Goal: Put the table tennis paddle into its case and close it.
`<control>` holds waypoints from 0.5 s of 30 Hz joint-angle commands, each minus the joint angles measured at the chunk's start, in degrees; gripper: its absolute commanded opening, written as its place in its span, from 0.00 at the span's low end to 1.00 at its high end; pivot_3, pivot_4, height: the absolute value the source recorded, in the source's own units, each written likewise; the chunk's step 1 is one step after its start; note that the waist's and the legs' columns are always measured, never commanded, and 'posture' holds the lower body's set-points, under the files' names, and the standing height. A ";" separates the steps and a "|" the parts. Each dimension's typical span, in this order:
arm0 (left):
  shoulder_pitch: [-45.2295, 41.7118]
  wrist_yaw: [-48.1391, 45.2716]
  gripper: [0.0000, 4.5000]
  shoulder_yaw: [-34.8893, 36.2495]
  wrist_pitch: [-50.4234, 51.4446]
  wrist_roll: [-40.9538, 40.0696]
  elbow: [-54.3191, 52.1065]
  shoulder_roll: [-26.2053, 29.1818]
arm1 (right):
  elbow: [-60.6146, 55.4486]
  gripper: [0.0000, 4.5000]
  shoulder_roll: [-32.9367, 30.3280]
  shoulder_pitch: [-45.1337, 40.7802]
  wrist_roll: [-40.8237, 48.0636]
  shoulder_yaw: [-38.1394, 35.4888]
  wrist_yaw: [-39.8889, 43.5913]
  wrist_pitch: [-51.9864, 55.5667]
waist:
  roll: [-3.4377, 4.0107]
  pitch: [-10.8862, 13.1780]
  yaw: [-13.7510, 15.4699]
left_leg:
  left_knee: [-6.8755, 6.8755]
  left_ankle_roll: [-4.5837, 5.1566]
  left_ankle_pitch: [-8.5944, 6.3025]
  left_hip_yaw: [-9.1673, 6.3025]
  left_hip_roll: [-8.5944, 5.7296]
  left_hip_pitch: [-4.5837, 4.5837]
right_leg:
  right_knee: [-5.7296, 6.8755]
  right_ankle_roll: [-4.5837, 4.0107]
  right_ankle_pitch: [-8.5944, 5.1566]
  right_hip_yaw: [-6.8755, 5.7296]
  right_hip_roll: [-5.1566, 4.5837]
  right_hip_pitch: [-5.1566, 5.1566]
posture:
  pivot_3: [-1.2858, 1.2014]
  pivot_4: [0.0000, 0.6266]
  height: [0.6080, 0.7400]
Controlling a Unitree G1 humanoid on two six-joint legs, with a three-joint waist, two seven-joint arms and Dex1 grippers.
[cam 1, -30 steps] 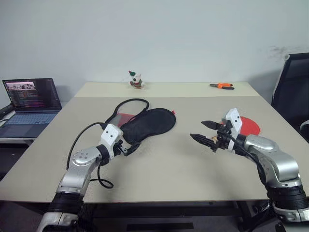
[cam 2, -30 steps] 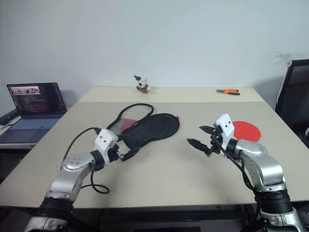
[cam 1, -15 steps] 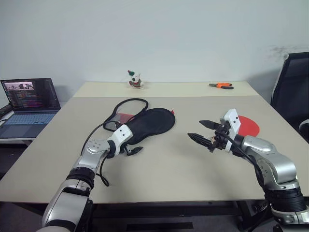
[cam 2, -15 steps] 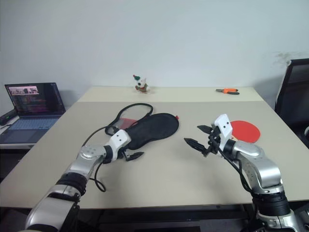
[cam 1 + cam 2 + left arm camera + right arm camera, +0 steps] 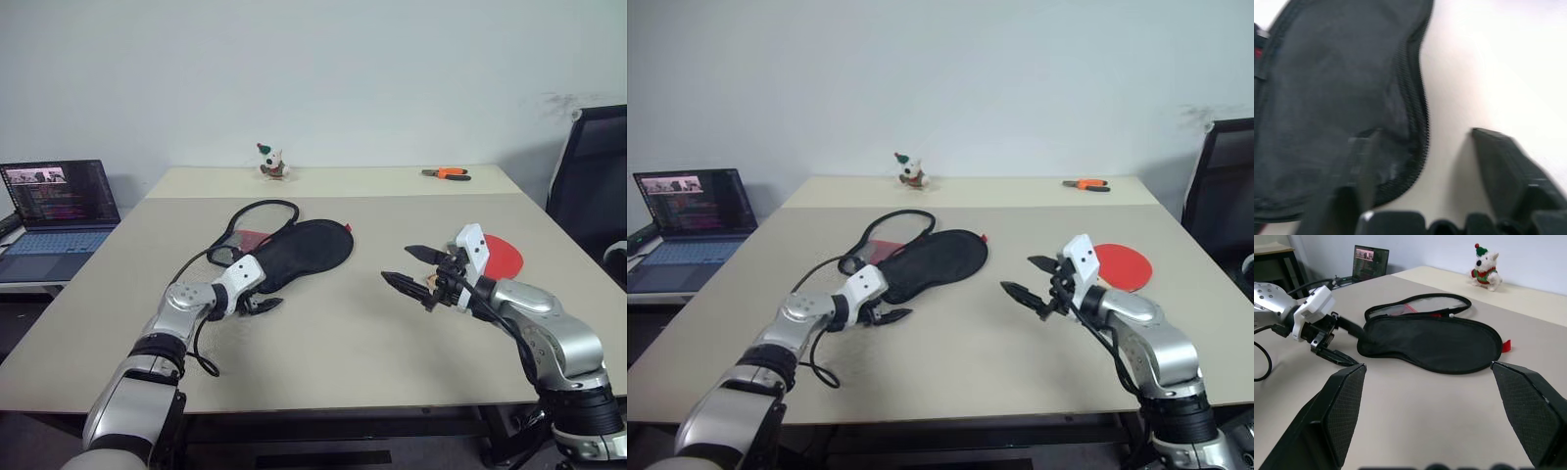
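left wrist view: left gripper (image 5: 1420, 161) jaws half spread astride the case (image 5: 299, 253) edge.
risk: thin fabric slips out; right gripper (image 5: 411, 266) jaws wide, empty, paddle (image 5: 502, 255) behind it.

Black case (image 5: 299, 253); red paddle (image 5: 504, 254); orange-handled pliers (image 5: 446, 174); beige table (image 5: 333, 343).

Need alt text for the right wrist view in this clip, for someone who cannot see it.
The black case lies unzipped on the beige table, and the left gripper has one finger over its near end and one beside it. A toy dog and an open laptop sit farther off.
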 commanded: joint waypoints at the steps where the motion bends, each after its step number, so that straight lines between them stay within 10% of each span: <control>1: 2.11 -0.71 0.41 0.24 1.78 1.16 2.61 3.03 | -2.26 1.00 -0.65 -0.99 1.36 -2.05 -0.29 -0.72 | 0.00 0.00 -0.21 | 0.00 0.00 0.00 0.00 0.00 0.02 | 0.01 0.01 -0.01 0.01 0.01 0.01 | 0.52 0.24 1.00; 6: 2.51 -0.41 0.01 0.93 2.39 0.94 3.32 3.24 | -2.27 1.00 -1.03 -1.14 1.51 -2.48 -0.49 -0.64 | 0.01 -0.01 -0.86 | 0.00 0.00 0.00 -0.05 0.02 0.08 | 0.04 0.05 -0.03 0.05 0.03 0.02 | 0.52 0.24 1.00; 15: 2.13 -2.31 0.00 3.50 5.23 -2.33 0.03 0.25 | -2.10 1.00 -1.56 -0.84 1.35 -3.04 -0.38 -0.59 | 0.02 -0.02 -0.71 | 0.00 0.00 0.00 -0.03 0.04 0.03 | 0.03 0.03 -0.01 0.01 0.02 0.02 | 0.52 0.24 1.00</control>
